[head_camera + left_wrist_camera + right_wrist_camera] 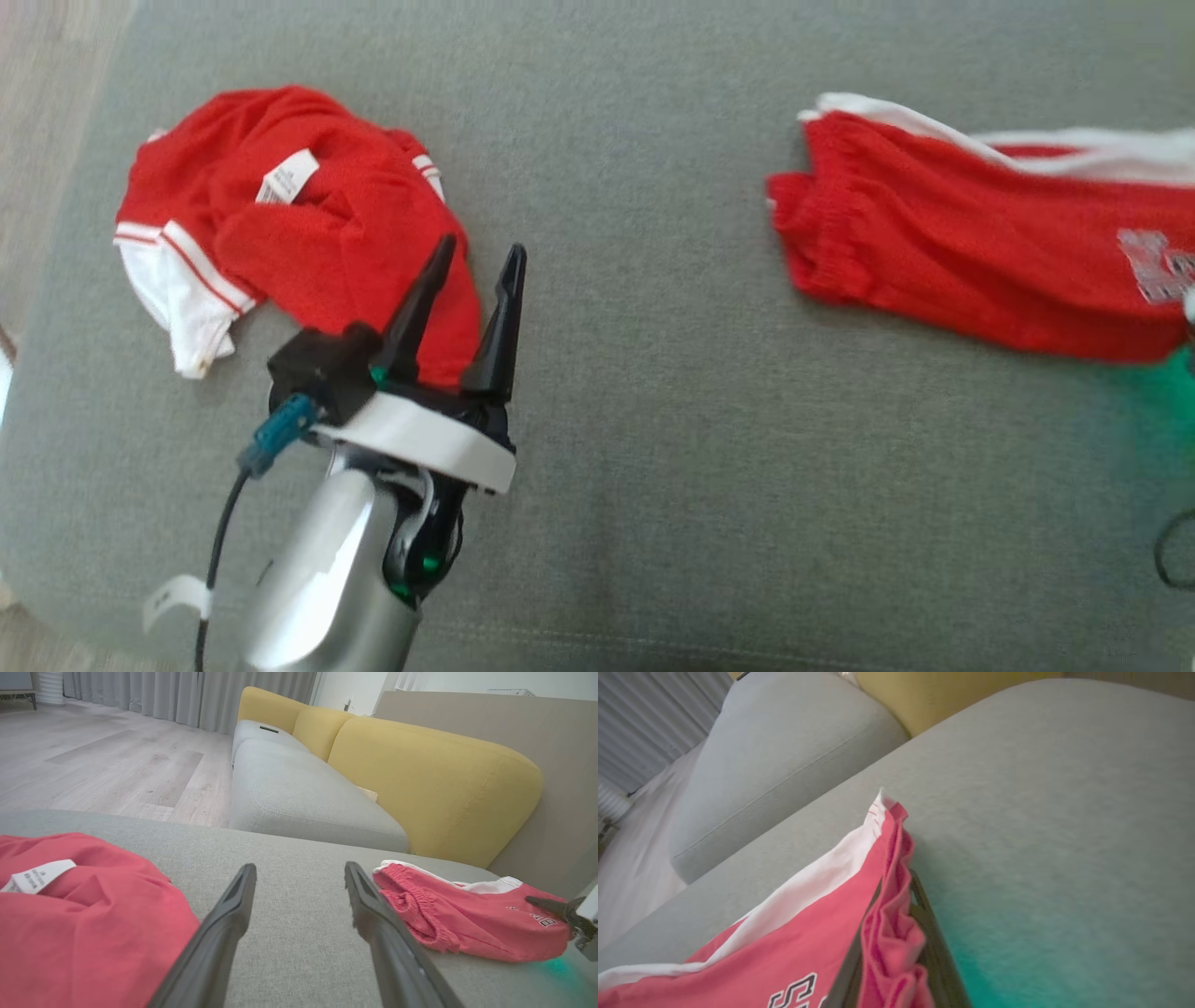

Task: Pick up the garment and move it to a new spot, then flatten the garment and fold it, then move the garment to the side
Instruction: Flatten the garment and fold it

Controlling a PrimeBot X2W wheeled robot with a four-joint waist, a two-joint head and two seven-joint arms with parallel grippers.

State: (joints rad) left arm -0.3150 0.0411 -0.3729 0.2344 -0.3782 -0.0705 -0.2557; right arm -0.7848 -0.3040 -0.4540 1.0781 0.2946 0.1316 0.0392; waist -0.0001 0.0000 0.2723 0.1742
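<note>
Right gripper (896,884): fingers pinched shut on a ruffled edge of the red mesh shorts with white side stripe and printed logo (962,252), cloth bunched between them. This looks like an edge hold taken for lifting and carrying. The shorts lie mostly flat on the right of the broad grey fabric cushion (635,420). Left gripper (481,247): fingers spread wide, nothing held, hovering just beside the crumpled red-and-white jersey top with white care label (317,215) at the cushion's left. It is probably kept clear of the other arm's work, with bare cushion between the two garments for a new spot.
</note>
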